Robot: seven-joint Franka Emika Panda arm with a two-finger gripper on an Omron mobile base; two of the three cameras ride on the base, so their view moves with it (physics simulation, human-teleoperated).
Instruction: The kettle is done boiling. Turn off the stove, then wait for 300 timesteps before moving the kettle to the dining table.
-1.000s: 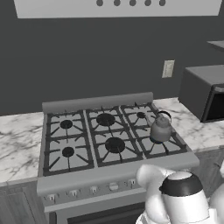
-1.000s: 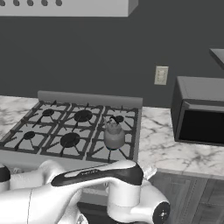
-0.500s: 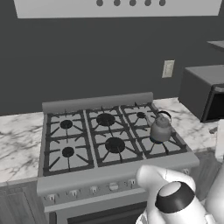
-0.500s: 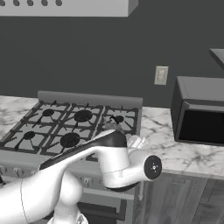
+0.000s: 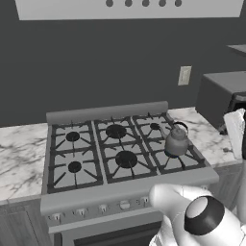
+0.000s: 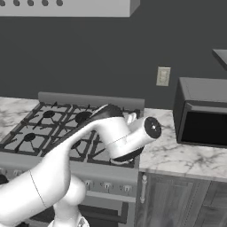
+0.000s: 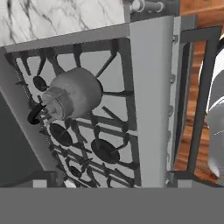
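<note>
Kettle (image 5: 176, 142) upright on front right burner grate of stove (image 5: 125, 190), spout side toward the middle burners, thin dark handle arched over the lid. Seen in hand view too, kettle (image 7: 72, 94) from above and at a tilt, lid knob facing the camera, sitting on the dark grate near the stove's right end. Stove front lip (image 7: 151, 87) running as a grey strip through the frame, knob row (image 5: 103, 208) along the front panel below it. Arm (image 6: 88, 146) coming up from lower left in right base view, reaching up and rightward across the right part of the cooktop, wrist bent, round dark-rimmed cap (image 6: 152, 127) facing right. Same arm low at bottom right in left base view, dark joint cap (image 5: 204, 216) toward the camera. Hand (image 7: 113, 180) spread wide, dark fingertips (image 7: 46, 178) far apart at the bottom of hand view, nothing between them, well apart from the kettle. Cannot tell exact height over the stove. Marble countertop (image 5: 21, 153) on both sides of the range, dark microwave (image 6: 204, 117) on the right stretch, wall outlet (image 6: 163, 76) above between range and microwave.
</note>
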